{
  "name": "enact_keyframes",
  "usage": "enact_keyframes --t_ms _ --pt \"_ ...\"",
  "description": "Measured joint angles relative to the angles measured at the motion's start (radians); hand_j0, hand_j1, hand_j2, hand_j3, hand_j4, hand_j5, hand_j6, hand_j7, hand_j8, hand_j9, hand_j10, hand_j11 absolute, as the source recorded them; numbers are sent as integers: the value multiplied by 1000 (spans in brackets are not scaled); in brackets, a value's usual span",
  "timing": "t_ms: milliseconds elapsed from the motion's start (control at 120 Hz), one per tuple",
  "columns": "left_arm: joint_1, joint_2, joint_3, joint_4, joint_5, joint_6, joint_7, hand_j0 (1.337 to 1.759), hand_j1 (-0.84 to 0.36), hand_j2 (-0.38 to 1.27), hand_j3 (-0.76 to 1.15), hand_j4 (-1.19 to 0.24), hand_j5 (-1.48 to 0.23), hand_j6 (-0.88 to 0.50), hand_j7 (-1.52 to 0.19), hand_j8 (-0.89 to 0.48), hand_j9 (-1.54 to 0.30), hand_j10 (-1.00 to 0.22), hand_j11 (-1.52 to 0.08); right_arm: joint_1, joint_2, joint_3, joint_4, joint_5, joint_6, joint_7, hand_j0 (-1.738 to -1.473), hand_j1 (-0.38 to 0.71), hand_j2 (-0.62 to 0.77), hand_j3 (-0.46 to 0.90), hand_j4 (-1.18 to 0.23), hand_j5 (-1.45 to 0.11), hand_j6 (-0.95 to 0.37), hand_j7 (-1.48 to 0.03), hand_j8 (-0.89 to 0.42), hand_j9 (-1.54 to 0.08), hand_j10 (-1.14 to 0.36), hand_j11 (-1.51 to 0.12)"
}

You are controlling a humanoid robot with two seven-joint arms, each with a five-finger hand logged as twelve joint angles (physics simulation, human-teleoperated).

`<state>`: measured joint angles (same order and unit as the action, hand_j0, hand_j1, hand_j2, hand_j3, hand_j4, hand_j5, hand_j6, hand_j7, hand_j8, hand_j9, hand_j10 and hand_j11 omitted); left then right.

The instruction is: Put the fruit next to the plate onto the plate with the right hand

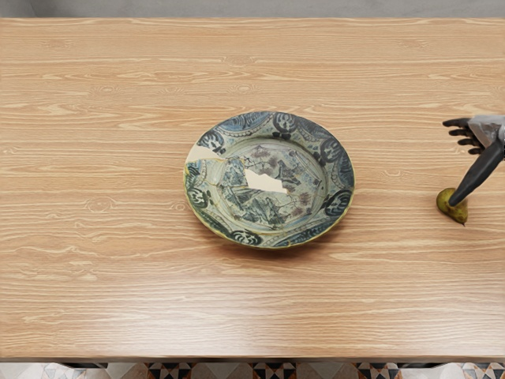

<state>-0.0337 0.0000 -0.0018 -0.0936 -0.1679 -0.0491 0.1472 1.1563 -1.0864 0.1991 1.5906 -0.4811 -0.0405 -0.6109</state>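
A blue-patterned ceramic plate (207, 187) with a chipped rim and a pale broken patch sits in the middle of the table and holds nothing. To its right, near the picture's right edge, lies a small yellow-green pear (451, 207). My right hand (476, 150) comes in from the right edge and hovers just above the pear. Its dark fingers (459, 126) are spread and one long digit points down toward the fruit, partly covering it. The hand holds nothing.
The wooden table (102, 237) stretches wide to the left of and in front of the plate. Its front edge runs along the bottom, with patterned floor tiles (268, 371) below.
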Motion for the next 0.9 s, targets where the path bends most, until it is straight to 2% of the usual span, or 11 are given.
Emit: enact_keyframes --t_ms 292,567,900 --pt "0 0 0 0 0 0 0 1658 325 4 0 -21 -27 -21 -27 -21 -27 -21 -27 -74 6 0 26 -197 -34 14 -1658 -349 1 0 -7 -1 -9 0 -8 -1 -6 0" --pt "0 0 0 0 0 0 0 1658 325 4 0 -21 -27 -21 -27 -21 -27 -21 -27 -133 32 -1 44 -276 -81 32 -1658 -347 1 0 -10 -4 -12 -3 -10 -3 -8 -3" --pt "0 0 0 0 0 0 0 1658 325 4 0 -21 -27 -21 -27 -21 -27 -21 -27 -199 80 -1 46 -363 -163 47 -1658 -161 -28 0 -167 -208 -170 -207 -168 -208 -166 -207"
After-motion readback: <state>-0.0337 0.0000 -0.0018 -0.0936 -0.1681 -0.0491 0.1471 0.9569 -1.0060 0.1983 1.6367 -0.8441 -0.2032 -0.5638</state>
